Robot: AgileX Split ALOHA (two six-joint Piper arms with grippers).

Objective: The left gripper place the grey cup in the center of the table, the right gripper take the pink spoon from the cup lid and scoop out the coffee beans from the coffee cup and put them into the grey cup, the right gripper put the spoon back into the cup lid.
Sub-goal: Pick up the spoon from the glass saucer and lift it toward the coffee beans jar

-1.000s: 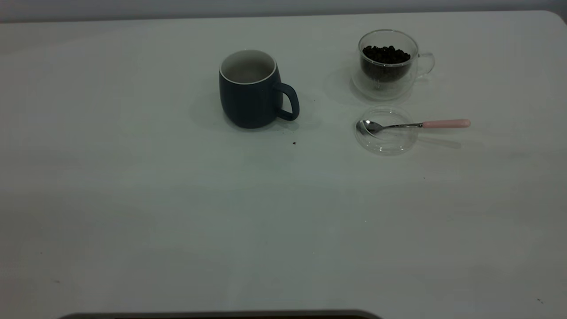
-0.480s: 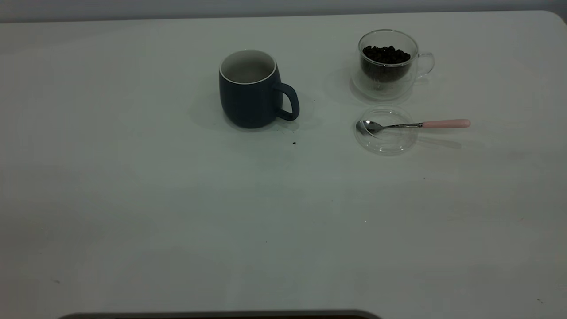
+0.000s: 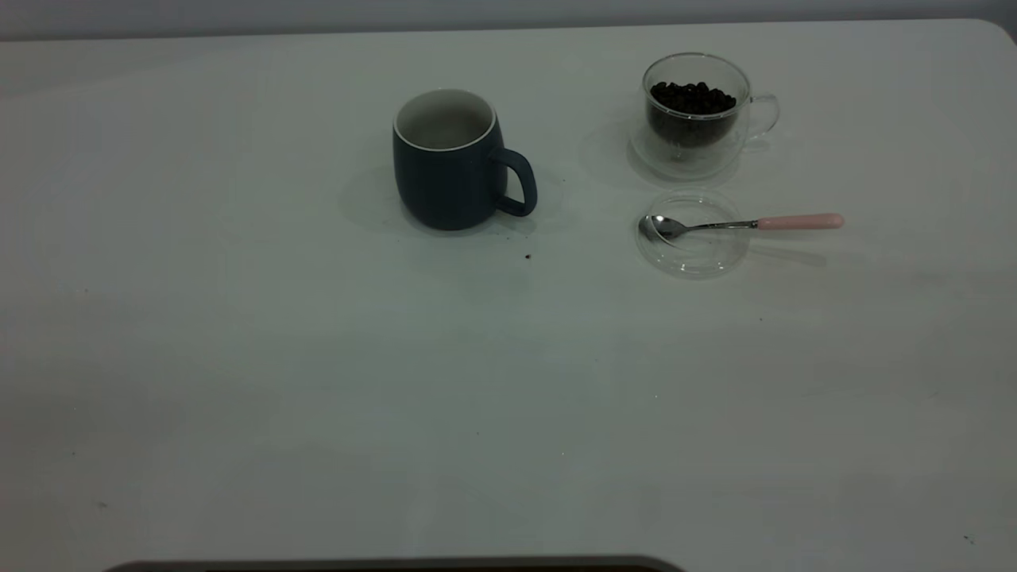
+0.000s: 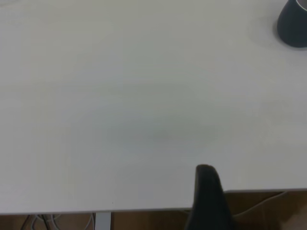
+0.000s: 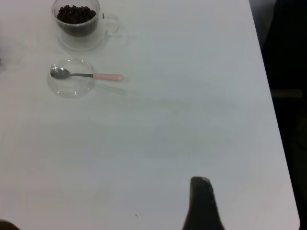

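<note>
Right hand (image 5: 201, 201) hangs well away from the pink spoon (image 3: 743, 224), holding nothing, open; a careless approach could tip the coffee cup (image 3: 697, 111).

You get a steep exterior look down at the table (image 3: 508, 397); both wrist cameras hover near its edges, sharing that surface

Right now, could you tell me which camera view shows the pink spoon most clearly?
The exterior view: the pink spoon lies bowl-in on the cup lid, handle overhanging. The right wrist view shows it smaller; the left wrist view misses it.
</note>
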